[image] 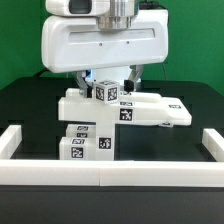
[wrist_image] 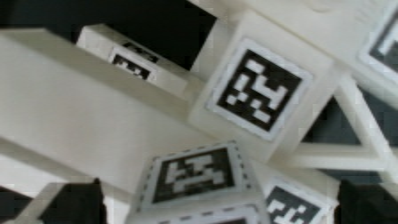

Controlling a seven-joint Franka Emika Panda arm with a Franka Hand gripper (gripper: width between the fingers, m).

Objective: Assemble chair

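Centrally in the exterior view, the end effector, spread wide, hangs over the chair on the desk; the wrist view shows its white parts and tags close up

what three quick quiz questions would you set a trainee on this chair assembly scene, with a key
1. True or false: the chair parts lie scattered singly all over the table.
2. What colour is the table top? A green, B black, C white.
3. Fill in: the gripper hangs right over the ____.

Key: 1 false, they sit together in one cluster mid-table. 2 B. 3 chair parts.
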